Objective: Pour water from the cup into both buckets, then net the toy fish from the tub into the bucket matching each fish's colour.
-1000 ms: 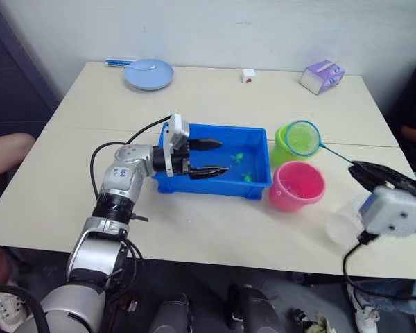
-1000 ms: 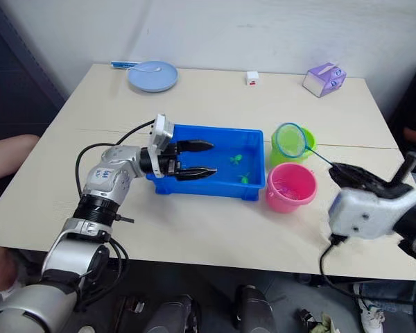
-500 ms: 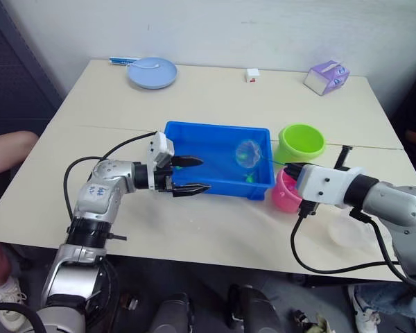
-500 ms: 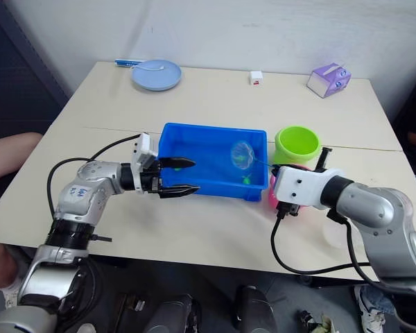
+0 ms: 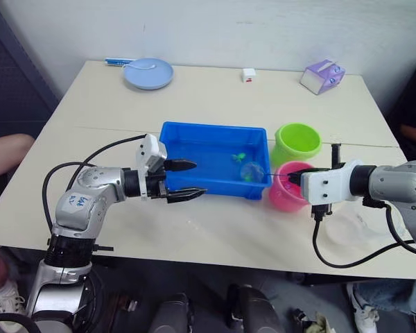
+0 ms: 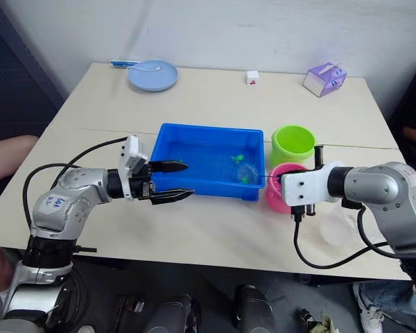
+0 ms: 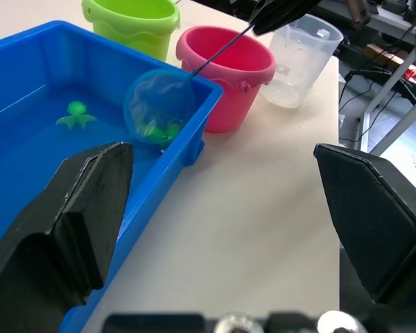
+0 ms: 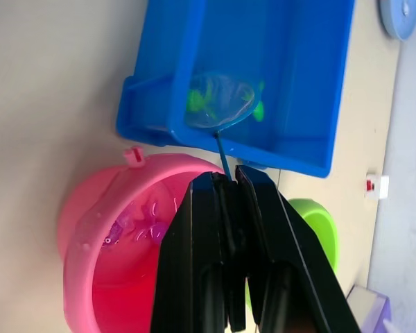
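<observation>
The blue tub (image 5: 194, 142) holds water and a green toy fish (image 5: 240, 157). The net (image 5: 250, 171) dips into the tub's front right corner, with a green fish (image 7: 156, 128) inside its mesh. My right gripper (image 5: 296, 177) is shut on the net's thin handle (image 8: 222, 156), just above the pink bucket (image 5: 284, 194). Pink fish (image 8: 125, 225) lie in that bucket. The green bucket (image 5: 298, 142) stands behind it. The clear cup (image 7: 301, 59) sits to the right of the pink bucket. My left gripper (image 5: 196, 178) hangs open at the tub's front left wall, holding nothing.
A pale-blue plate (image 5: 148, 73) with a spoon, a small white cube (image 5: 247, 74) and a purple box (image 5: 322, 75) lie along the table's far side. A person's arm (image 5: 7, 149) shows at the left edge. Bare table stretches in front of the tub.
The net swung from over the green bucket into the tub and sank to its front right corner. My left gripper drew back from over the tub to its front left wall.
</observation>
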`<action>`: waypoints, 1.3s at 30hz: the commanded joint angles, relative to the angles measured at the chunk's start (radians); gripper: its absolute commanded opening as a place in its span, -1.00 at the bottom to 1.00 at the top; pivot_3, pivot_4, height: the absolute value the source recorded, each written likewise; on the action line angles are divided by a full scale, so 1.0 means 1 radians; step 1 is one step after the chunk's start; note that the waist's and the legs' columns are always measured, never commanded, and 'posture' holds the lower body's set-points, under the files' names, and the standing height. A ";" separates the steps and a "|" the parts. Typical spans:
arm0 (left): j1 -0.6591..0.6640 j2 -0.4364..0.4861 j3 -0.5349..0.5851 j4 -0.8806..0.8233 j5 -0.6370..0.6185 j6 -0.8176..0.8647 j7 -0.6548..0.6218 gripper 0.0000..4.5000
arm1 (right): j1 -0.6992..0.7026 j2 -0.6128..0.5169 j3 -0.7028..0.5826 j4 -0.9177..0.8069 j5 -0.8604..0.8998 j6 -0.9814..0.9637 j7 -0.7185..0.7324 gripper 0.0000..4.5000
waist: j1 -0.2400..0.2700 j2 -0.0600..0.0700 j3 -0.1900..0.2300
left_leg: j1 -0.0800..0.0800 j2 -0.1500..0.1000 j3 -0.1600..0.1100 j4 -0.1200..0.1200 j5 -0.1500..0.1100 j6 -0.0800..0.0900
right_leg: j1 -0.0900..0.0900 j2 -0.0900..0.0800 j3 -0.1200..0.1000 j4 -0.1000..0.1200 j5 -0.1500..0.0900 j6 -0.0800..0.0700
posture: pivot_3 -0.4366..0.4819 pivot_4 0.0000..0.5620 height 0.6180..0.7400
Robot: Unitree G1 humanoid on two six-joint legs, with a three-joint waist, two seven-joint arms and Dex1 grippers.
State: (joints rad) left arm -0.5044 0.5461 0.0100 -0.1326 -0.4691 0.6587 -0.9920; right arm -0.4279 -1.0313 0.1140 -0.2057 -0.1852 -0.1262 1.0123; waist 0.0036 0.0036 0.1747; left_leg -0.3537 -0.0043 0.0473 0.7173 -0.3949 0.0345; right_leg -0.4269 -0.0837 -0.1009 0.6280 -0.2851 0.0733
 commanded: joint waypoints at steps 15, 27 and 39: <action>-0.004 -0.006 0.008 -0.033 -0.039 -0.005 0.042 1.00 | -0.195 0.040 0.027 0.176 -0.121 -0.244 -0.113 -0.66 | -0.005 0.000 0.000 | -0.001 0.000 -0.001 0.000 0.000 0.000 | 0.000 -0.001 -0.001 0.000 0.000 0.000 | -0.05 -0.47 1.00; -0.020 -0.024 0.002 -0.004 -0.035 -0.035 0.039 1.00 | -0.186 -0.007 0.074 0.209 -0.172 -0.384 -0.099 -0.66 | -0.007 0.000 0.000 | 0.000 0.000 -0.001 0.000 0.000 0.000 | 0.000 0.000 -0.001 0.000 0.000 0.000 | -0.05 -0.47 1.00; -0.023 -0.027 0.000 0.004 -0.037 -0.046 0.041 1.00 | -0.200 0.024 0.043 0.176 -0.168 -0.351 -0.106 -0.66 | -0.006 0.000 0.000 | -0.001 0.000 -0.001 0.000 0.000 0.000 | 0.000 -0.001 -0.001 0.000 0.000 0.000 | -0.05 -0.47 1.00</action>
State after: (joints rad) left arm -0.5059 0.5232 0.0013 -0.1109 -0.4893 0.6307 -0.9517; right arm -0.6040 -0.9845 0.1952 -0.0282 -0.3532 -0.4751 0.9193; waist -0.0024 0.0037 0.1748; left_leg -0.3543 -0.0040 0.0463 0.7176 -0.3950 0.0341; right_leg -0.4270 -0.0845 -0.1019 0.6278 -0.2853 0.0729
